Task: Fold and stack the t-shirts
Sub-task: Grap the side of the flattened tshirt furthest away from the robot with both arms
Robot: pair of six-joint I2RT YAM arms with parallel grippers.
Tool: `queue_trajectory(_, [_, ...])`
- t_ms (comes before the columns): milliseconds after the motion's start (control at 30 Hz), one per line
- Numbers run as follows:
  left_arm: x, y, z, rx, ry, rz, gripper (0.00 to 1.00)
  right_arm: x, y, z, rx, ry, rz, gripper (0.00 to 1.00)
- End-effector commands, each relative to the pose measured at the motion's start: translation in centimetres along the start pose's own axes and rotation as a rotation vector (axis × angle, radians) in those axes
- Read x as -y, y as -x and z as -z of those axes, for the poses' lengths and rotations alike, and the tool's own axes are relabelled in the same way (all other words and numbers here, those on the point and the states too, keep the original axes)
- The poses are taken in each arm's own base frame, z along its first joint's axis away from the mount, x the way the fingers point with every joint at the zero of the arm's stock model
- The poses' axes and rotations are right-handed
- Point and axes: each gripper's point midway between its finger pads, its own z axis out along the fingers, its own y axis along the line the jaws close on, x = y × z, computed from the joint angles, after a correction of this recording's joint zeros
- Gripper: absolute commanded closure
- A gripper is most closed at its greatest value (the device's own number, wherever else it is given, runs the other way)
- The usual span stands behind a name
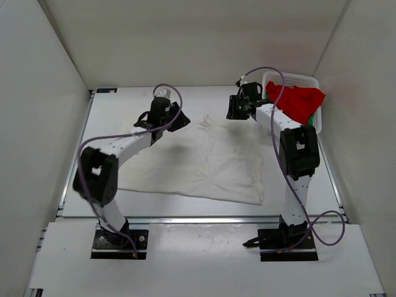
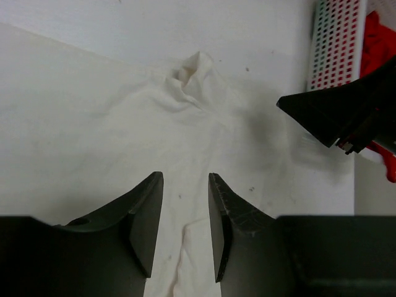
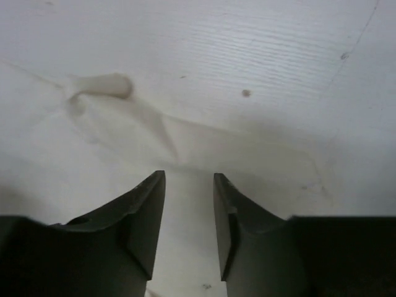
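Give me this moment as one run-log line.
off-white t-shirt: spread out | left gripper: open, empty, above it | right gripper: open, empty, above it | red t-shirt: draped over basket

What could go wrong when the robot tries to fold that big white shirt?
The left gripper and right gripper are both open above the off-white t-shirt, so they might pinch only a wrinkle and fold it crooked. The bunched lump at its far edge could stay in the fold. The red t-shirt hangs over the basket rim near the right arm and could get snagged.
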Motion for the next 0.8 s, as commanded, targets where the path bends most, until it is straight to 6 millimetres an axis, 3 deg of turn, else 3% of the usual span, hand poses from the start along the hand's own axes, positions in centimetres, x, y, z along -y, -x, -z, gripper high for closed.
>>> queue_trajectory(0, [1.7, -0.2, -3.4, -0.073, -0.023, -0.036, 0.54, 2.5, 1.0, -1.9, -0.047, -0.089, 0.034, 0.63])
queue_trajectory(67, [2.2, 0.0, -5.9, -0.099, -0.012, -0.046, 0.53, 3.7, 1.2, -3.2, -0.065, -0.129, 0.061, 0.57])
queue_trajectory(100, [1.8, -1.3, -7.0, -0.138, 0.008, -0.054, 0.52, 3.9, 1.3, -3.6, -0.078, -0.141, 0.064, 0.53])
queue_trajectory(133, [3.1, 0.3, -7.3, -0.108, -0.018, -0.067, 0.53, 4.3, 1.2, -4.2, -0.090, -0.147, 0.068, 0.52])
queue_trajectory(167, [3.0, 0.7, -8.4, -0.112, -0.006, -0.070, 0.51, 4.4, 0.7, -4.6, -0.110, -0.161, 0.077, 0.51])
queue_trajectory(200, [2.5, -0.3, -9.4, -0.140, 0.013, -0.075, 0.50, 4.4, 0.6, -4.5, -0.121, -0.160, 0.074, 0.49])
queue_trajectory(233, [3.3, 0.7, -9.9, -0.123, 0.000, -0.083, 0.50, 4.2, 0.3, -5.0, -0.129, -0.154, 0.079, 0.48])
queue_trajectory(267, [3.7, 1.0, -10.7, -0.126, 0.000, -0.094, 0.49, 4.4, -0.3, -5.1, -0.155, -0.160, 0.071, 0.46])
queue_trajectory(300, [2.7, 0.2, -11.9, -0.148, 0.036, -0.094, 0.47, 4.7, -0.8, -5.2, -0.174, -0.174, 0.078, 0.45])
queue_trajectory(333, [3.6, 1.2, -12.3, -0.127, 0.023, -0.099, 0.47, 4.4, -1.2, -5.3, -0.185, -0.171, 0.092, 0.44])
queue_trajectory(367, [3.8, 1.6, -13.1, -0.121, 0.020, -0.105, 0.45, 4.0, -1.6, -5.2, -0.200, -0.161, 0.098, 0.46])
queue_trajectory(400, [3.0, 1.2, -13.9, -0.133, 0.037, -0.094, 0.44, 3.7, -2.3, -5.3, -0.214, -0.150, 0.094, 0.55])
queue_trajectory(467, [3.7, 2.7, -14.6, -0.116, 0.012, -0.075, 0.42, 3.6, -2.4, -4.3, -0.214, -0.157, 0.078, 0.79])
queue_trajectory(500, [3.1, 2.1, -15.3, -0.137, 0.020, -0.064, 0.41, 2.9, -1.8, -4.1, -0.192, -0.136, 0.079, 0.83])
queue_trajectory(533, [3.9, 2.6, -15.4, -0.134, -0.008, -0.061, 0.41, 2.7, -1.7, -3.4, -0.185, -0.125, 0.073, 0.90])
queue_trajectory(600, [3.9, 2.7, -15.9, -0.156, -0.010, -0.067, 0.41, 1.6, -1.1, -2.1, -0.168, -0.085, 0.062, 1.00])
queue_trajectory(633, [4.3, 2.5, -16.1, -0.164, -0.023, -0.079, 0.40, 1.6, -0.9, -1.7, -0.163, -0.083, 0.056, 0.99])
queue_trajectory(767, [5.0, 0.8, -16.4, -0.223, -0.054, -0.091, 0.40, 0.1, -3.4, 0.3, -0.199, -0.054, 0.054, 1.00])
